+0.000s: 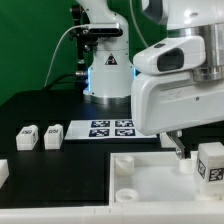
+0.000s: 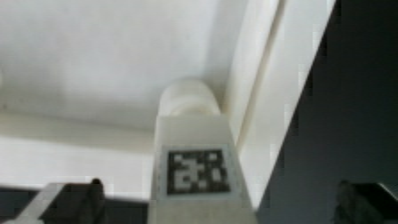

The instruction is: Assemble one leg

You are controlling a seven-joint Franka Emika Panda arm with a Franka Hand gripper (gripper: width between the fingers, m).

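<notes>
Leg [image 2: 192, 150] stands clear inside wide-spread pincer [image 2: 217, 198]

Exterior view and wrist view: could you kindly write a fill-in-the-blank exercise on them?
1. Beside the marker board, ___ tagged legs lie together.
2. The table's colour is ___.
3. In the wrist view, the leg between the fingers bears a square ___.
Missing: two; black; tag.

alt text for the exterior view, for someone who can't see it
A white robot arm reaches down over a big white panel with round sockets, next to a tagged white leg upright at the exterior view's right edge. A second leg and a third leg sit on the black table beside the marker board.
</notes>
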